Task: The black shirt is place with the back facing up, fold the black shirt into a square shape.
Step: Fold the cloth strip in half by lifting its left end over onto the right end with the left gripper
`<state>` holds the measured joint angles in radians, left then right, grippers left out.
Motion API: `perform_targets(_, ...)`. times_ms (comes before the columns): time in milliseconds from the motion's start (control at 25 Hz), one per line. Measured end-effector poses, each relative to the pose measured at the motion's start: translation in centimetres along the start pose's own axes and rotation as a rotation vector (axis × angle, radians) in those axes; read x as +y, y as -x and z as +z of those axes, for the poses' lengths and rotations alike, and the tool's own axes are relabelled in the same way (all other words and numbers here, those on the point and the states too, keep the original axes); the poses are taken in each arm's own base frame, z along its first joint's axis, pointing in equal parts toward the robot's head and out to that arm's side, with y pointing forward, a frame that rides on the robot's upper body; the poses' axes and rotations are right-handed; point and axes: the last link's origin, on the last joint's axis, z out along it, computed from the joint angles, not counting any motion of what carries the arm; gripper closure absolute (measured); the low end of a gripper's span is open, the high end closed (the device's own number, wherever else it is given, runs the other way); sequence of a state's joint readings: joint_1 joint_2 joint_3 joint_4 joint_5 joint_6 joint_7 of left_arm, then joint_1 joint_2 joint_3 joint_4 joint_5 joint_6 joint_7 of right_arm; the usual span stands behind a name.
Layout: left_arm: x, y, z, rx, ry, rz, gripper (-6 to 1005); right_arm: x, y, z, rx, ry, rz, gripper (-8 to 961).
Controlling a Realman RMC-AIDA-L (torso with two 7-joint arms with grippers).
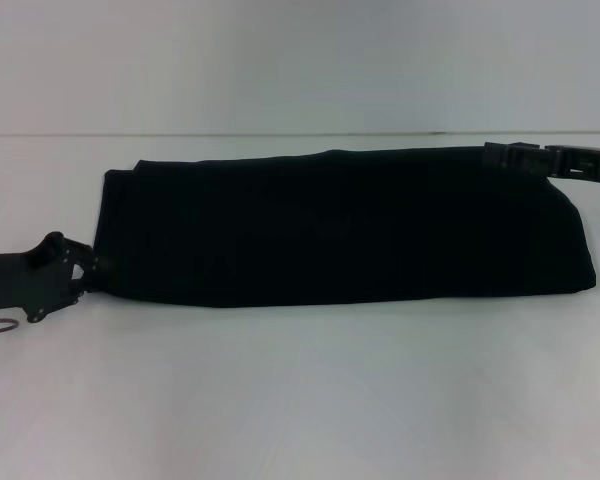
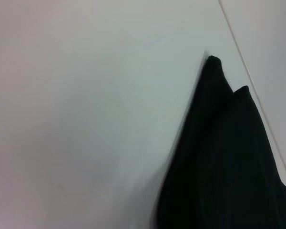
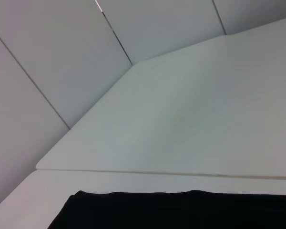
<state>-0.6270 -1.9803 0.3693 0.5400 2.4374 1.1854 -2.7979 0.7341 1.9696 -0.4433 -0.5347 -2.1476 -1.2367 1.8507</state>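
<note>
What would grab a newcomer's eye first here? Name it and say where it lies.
The black shirt, already folded into a long band, stretches sideways across the middle of the white table. The left gripper sits at the band's near left corner, and the right gripper at its far right corner. No lettering shows on the fabric.

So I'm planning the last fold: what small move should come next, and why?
Probably shut the left gripper on the near-left corner of the black shirt it sits against. The shirt lies as a long strip on the table, not a square, and the right gripper is at the far-right corner.
</note>
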Motion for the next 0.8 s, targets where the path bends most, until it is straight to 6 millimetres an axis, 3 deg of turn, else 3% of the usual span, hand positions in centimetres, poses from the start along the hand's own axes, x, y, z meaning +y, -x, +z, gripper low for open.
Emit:
perform_targets(160,-0.2,0.0,0.0,0.003,-0.01,0.01,834,0.0,-0.1,0.0,0.0,-0.001,0.001,161)
perform_targets(480,-0.5,0.2,0.0,-0.003,-0.019,0.089,934,0.0,-0.1,-0.1,-0.01,0.005,0.01,161)
perform_targets(800,-0.4,-0.2,-1.0,0.007,0.0,0.333,972,0.3,-0.2,0.1,-0.043,0.02,0.033,162)
